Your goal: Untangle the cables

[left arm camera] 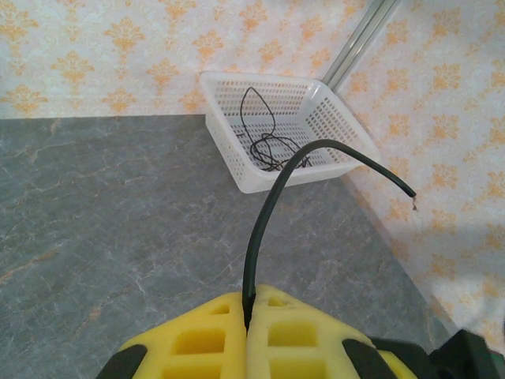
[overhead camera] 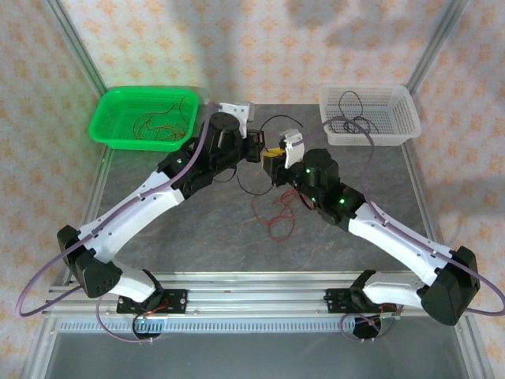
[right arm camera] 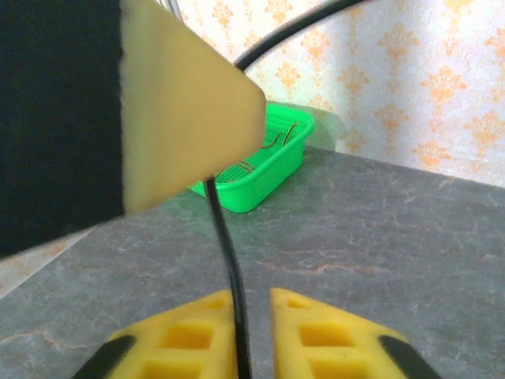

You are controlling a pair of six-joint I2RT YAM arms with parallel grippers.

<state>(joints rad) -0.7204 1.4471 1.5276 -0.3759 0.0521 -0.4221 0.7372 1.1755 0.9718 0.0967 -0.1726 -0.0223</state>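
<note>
Grey marbled table — left gripper clamped on and right gripper closing on one black cable, nose to nose mid-table. Red cables lie just nearward — parting sideways looks right.

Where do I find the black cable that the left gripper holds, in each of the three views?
Top external: the black cable is a thin arc just above the centre.
Left wrist: it rises from the yellow fingers at bottom centre and bends right.
Right wrist: it stands between the yellow fingers at bottom centre.
Shared landmark: the grey table.
</note>
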